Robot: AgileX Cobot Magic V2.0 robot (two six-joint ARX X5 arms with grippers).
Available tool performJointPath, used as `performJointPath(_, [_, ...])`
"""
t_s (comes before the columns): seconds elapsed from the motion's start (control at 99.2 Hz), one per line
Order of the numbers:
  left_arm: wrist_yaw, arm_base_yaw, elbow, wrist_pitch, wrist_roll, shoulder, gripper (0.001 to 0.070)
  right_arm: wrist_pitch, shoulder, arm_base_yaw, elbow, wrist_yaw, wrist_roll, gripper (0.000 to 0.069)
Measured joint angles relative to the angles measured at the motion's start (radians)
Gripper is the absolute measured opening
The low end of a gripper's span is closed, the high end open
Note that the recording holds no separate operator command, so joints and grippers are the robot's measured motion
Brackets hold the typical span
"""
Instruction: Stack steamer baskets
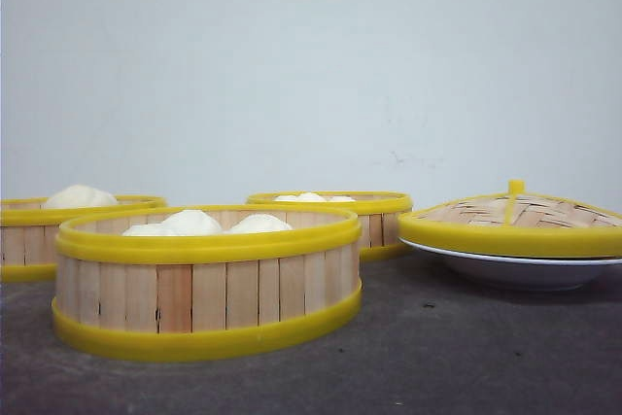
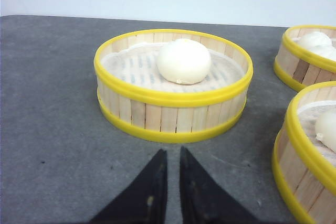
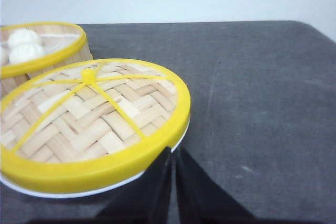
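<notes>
— What do my wrist cameras show of my left gripper?
— Two matte black, wedge-shaped fingers tapering to points.
— And my right gripper?
— Identical: plain black tapered fingers, no markings visible.

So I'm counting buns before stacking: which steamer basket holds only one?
The far-left basket, directly ahead of the left pincer, holds a single bun. The middle front basket and the rear one each show more.

Bare test bench: grey tabletop, white wall.
</notes>
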Motion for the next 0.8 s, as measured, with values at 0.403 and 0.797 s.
performJointPath(0.403, [-0.005, 0.0, 0.235, -0.093, -0.224, 0.04, 0.0015, -0.077, 0.096, 0.0, 0.298, -0.106, 0.229, 0.001])
performJointPath(0.797, [0.028, 0.0, 0.76, -0.443, -0.063, 0.471, 0.0015, -0.47, 0.594, 0.0, 0.875, -0.161, 0.076, 0.001])
